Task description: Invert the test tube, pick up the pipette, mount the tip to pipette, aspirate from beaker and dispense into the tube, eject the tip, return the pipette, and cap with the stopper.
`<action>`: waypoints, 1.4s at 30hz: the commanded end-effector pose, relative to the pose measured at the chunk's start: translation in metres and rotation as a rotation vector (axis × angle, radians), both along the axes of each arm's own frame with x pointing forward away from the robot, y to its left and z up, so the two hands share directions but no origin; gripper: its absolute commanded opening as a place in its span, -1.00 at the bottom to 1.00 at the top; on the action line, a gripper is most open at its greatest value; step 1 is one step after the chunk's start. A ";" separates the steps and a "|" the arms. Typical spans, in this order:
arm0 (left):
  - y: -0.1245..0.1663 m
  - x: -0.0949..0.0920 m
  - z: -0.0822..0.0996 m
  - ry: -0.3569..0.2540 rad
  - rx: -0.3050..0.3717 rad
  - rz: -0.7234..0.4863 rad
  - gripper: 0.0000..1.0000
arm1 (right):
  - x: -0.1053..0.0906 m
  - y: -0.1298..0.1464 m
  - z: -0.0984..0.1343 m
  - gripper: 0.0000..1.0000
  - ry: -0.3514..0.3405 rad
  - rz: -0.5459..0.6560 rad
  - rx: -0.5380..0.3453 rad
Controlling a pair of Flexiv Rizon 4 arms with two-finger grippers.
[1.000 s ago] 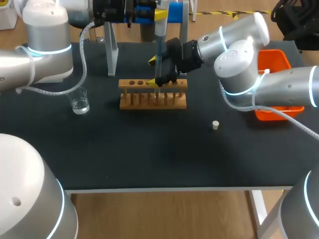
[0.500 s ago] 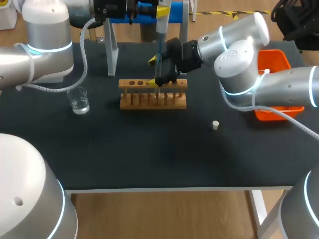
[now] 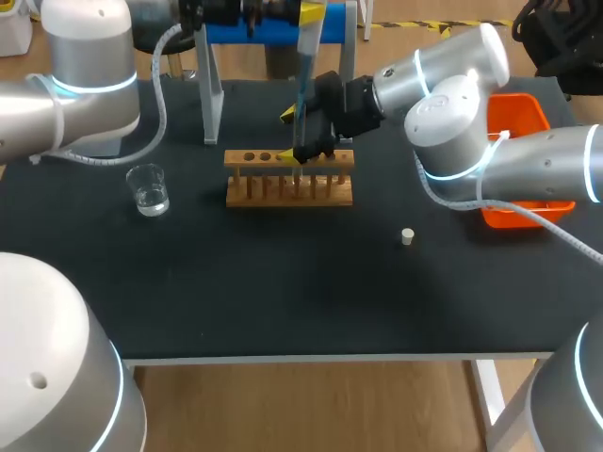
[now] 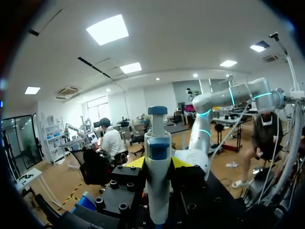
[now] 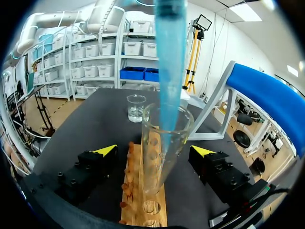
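Note:
My left gripper [image 4: 157,162] is shut on the white and blue pipette [image 4: 157,157], which it holds upright above the rack [image 3: 289,177] at the head view's top. The pipette's blue tip [image 5: 169,71] hangs down inside the mouth of the glass test tube [image 5: 162,152]. That tube stands open end up in the wooden rack [image 5: 143,200]. My right gripper [image 5: 154,150] is open with a yellow fingertip on either side of the tube, clear of the glass. In the head view the right gripper [image 3: 288,135] sits at the rack's back edge. The beaker [image 3: 149,188] holds clear liquid.
A small white stopper [image 3: 407,236] lies on the black table to the right of the rack. An orange bin [image 3: 520,118] stands at the right edge behind my right arm. The blue-topped pipette stand [image 3: 212,85] rises behind the rack.
My left gripper has lifted the pipette a little, with the tip still in the tube's mouth. The right arm has stayed in place.

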State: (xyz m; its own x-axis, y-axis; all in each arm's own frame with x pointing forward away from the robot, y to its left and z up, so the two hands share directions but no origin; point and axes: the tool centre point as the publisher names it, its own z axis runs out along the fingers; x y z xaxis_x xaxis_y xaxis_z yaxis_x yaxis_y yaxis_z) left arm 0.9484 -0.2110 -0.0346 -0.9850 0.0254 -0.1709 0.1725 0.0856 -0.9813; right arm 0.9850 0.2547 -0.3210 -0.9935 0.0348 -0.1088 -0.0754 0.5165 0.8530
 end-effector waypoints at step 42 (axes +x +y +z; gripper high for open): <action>0.083 -0.076 0.017 -0.039 0.055 0.262 -1.00 | 0.001 0.000 0.000 1.00 0.003 0.004 -0.002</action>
State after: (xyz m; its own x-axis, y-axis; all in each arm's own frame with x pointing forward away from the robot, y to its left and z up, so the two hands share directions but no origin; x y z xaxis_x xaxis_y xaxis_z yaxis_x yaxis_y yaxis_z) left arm 0.9052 -0.1510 -0.0050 -0.9682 -0.1414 -0.2064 0.1764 0.1992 -0.9639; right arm 0.9850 0.2546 -0.3210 -0.9935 0.0347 -0.1088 -0.0754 0.5166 0.8529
